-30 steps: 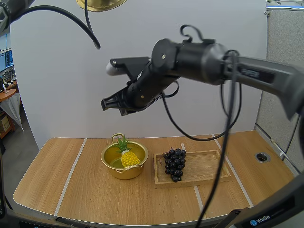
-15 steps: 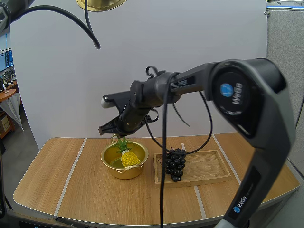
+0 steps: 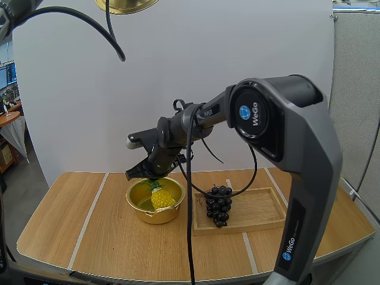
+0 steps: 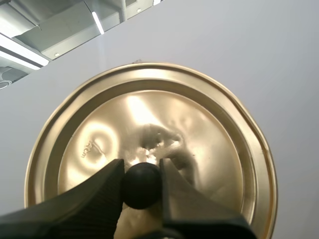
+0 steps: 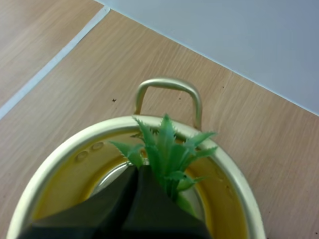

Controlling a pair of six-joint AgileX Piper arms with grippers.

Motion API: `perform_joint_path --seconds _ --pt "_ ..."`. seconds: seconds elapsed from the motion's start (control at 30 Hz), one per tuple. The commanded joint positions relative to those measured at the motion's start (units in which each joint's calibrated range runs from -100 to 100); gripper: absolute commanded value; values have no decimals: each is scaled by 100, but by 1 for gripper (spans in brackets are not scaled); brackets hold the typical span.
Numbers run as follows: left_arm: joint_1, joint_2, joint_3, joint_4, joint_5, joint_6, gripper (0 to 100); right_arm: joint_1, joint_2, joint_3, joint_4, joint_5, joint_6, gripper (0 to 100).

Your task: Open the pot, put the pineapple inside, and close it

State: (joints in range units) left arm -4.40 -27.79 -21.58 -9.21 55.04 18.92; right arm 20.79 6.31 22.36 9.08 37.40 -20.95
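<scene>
Two steps look done to me: the pot (image 3: 155,205) is open and the pineapple (image 3: 161,198) stands inside it, on the table (image 3: 89,237). From above, my right fingers (image 3: 132,175) hang just over the pot's far left rim, by the leaves. The lid (image 3: 126,5) is high up in the air. The grapes (image 3: 218,205) lie on the tray (image 3: 261,209), right of the pot.

From my left wrist, my left fingers (image 4: 117,175) squeeze the black knob (image 4: 142,185) of the gold lid tight.

From my right wrist, my right fingers are pressed together with nothing between them, right beside the green leaves.

Closing is what is left. I should move my right arm away first, then bring the lid down flat so the leaves do not tip it.

Half a second ago my right fingers were higher. Now they are closer to the pot.
</scene>
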Motion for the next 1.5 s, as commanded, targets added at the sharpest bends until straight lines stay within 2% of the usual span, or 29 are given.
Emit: perform_joint_path --seconds 0.0,0.5,0.9,1.1,1.47 --pt "-9 -63 -58 28 -197 -56 0 -28 25 -38 -105 18 -28 0" --pt "-9 -63 -58 28 -197 -56 0 -28 76 -38 -89 1051 -28 0" --pt "-9 -63 -58 28 -197 -56 0 -28 38 -38 -32 1119 -28 0" --pt "-9 -63 -58 28 -197 -56 0 -28 -633 -38 23 526 -28 0" --pt "-9 -63 -58 28 -197 -56 0 -28 -1740 -38 50 745 -28 0"
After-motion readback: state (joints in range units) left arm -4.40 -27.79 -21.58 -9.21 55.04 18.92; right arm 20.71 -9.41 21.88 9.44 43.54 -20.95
